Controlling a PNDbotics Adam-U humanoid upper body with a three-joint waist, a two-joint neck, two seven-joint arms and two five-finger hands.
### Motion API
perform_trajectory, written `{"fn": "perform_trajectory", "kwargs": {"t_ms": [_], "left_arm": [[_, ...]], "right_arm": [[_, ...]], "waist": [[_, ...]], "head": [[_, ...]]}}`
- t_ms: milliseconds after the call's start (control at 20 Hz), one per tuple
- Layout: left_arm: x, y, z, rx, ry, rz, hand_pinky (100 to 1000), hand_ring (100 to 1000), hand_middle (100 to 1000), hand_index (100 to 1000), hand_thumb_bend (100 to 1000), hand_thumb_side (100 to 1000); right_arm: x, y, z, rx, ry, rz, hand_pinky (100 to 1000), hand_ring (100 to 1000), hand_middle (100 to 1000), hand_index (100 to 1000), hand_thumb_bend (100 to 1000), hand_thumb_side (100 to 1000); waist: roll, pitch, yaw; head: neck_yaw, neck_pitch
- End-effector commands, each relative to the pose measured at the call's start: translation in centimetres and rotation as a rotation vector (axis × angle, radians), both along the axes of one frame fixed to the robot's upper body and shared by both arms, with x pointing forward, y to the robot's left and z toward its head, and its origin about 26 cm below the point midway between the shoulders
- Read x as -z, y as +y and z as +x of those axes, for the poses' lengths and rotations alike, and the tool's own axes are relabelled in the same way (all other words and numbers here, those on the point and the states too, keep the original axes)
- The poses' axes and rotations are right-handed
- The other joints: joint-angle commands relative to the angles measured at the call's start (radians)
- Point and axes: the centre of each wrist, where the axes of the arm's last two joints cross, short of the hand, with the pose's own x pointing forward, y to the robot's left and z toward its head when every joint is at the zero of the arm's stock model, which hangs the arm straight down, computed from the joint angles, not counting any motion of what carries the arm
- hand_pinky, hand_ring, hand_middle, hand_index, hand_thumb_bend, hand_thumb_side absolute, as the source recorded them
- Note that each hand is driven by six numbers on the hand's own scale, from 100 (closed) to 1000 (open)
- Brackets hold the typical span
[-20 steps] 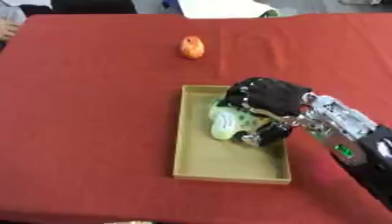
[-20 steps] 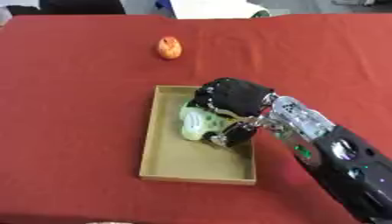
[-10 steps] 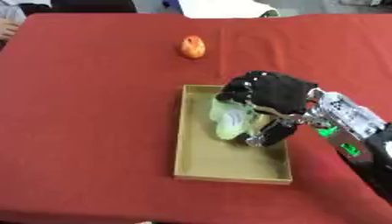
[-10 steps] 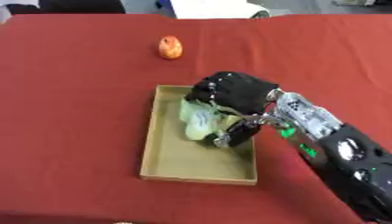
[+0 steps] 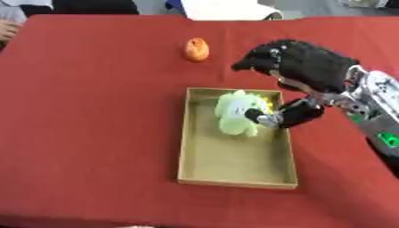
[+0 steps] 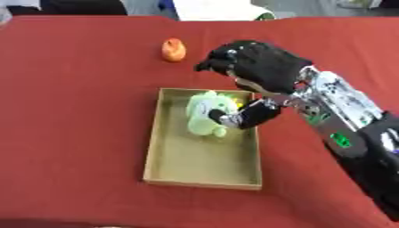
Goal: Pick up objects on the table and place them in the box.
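Note:
A pale green plush toy (image 5: 234, 111) lies in the upper part of the shallow cardboard box (image 5: 234, 171) at the middle of the red table. My right hand (image 5: 308, 67), black, hovers over the box's far right corner with its fingers spread and open. Its thumb (image 5: 282, 117) points left beside the toy's right side; I cannot tell whether it touches. A small orange object (image 5: 196, 48) sits on the cloth beyond the box, to the left of the hand. My left hand shows in neither view.
The red cloth (image 5: 86, 111) covers the whole table. A white object (image 5: 226, 8) lies at the far edge, and a person's hand (image 5: 8, 30) rests at the far left corner.
My right hand has risen off the green toy and its fingers have spread apart. The toy stays in the box, now uncovered.

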Motion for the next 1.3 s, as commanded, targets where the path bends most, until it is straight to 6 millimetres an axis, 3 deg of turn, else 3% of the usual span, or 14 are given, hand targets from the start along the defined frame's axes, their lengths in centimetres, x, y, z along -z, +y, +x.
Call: {"fn": "perform_trajectory", "kwargs": {"t_ms": [50, 400, 500, 550, 600, 900, 1300], "left_arm": [[-1.1, 0.3, -0.4, -0.006, -0.024, 0.031, 796, 663, 633, 812, 174, 474], [-2.7, 0.7, -0.5, -0.029, 0.04, 0.129, 799, 638, 628, 814, 122, 481], [-3.7, 1.0, -0.6, -0.061, 0.078, 0.203, 800, 634, 629, 815, 114, 471], [-4.2, 1.2, -0.6, -0.081, 0.097, 0.247, 801, 632, 630, 816, 136, 396], [-4.7, 1.3, -0.7, -0.098, 0.114, 0.288, 801, 631, 630, 817, 104, 463], [-7.4, 1.7, -1.2, -0.179, 0.208, 0.555, 806, 639, 643, 825, 100, 456], [-10.1, 2.4, 0.4, -0.269, 0.451, 0.919, 820, 695, 677, 847, 100, 481]], "right_arm": [[-2.9, -1.1, -1.3, 0.009, -0.073, 0.046, 776, 820, 739, 916, 324, 432], [-5.0, -3.9, -2.6, 0.073, -0.184, 0.241, 750, 794, 670, 884, 249, 359], [-5.3, -5.1, -2.8, 0.097, -0.231, 0.315, 745, 788, 654, 881, 228, 385], [-5.4, -5.6, -2.9, 0.111, -0.257, 0.352, 743, 784, 648, 877, 214, 395], [-5.6, -6.1, -3.0, 0.122, -0.283, 0.386, 741, 783, 647, 875, 202, 406], [-6.1, -8.9, -3.8, 0.17, -0.454, 0.58, 734, 785, 653, 863, 143, 538], [-6.7, -11.4, -4.7, 0.22, -0.596, 0.738, 730, 786, 650, 850, 151, 548]], "waist": [[0.005, -0.015, -0.004], [0.015, 0.005, -0.029], [0.02, 0.011, -0.041], [0.022, 0.015, -0.048], [0.024, 0.017, -0.054], [0.032, 0.031, -0.088], [0.04, 0.049, -0.138]], "head": [[0.009, -0.014], [0.032, -0.033], [0.044, -0.037], [0.051, -0.039], [0.057, -0.041], [0.085, -0.057], [0.119, -0.073]]}}
